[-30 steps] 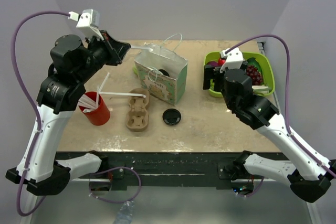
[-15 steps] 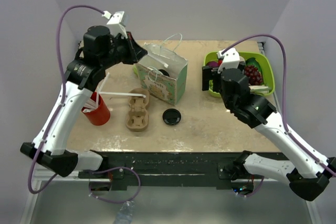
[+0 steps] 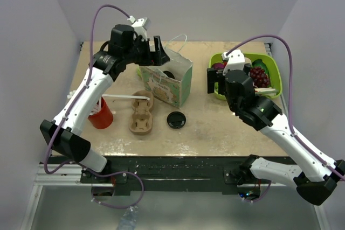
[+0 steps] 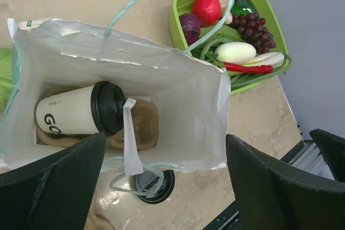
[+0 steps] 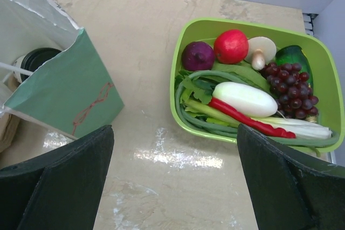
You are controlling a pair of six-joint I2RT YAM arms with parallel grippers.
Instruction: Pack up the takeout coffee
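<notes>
**Item: coffee cup**. White paper, black lid fitted. It is inside the paper bag, low down, resting in a brown tray on the bag floor.

**Position from the left fingers.** The cup is below the left gripper, in the gap between the two fingers, but off-centre toward the finger on the left edge of the wrist view.

**Long axis.** In the wrist view it runs across the gap, with the base toward the left-edge finger and the lid toward the middle. The lid faces sideways, so the cup lies on its side.

**Left gripper.** Fingers spread wide and released, nothing between them. It hangs over the bag mouth, apart from the cup.

**Right gripper**. Fingers also spread wide, grasping nothing. It hovers at the left edge of the green tub of vegetables. The cup lid shows only at the far left of its view, beyond its left-hand finger.

**Nearer arm.** The left arm, clearly.

**Status (judged).** The cup appears already packed. If it needs righting, the left fingers would descend into the bag and close across its width, keeping clear of the bag handle that droops over the near rim.

**Also on the table.** Loose lid, cardboard carrier, red cup.
</notes>
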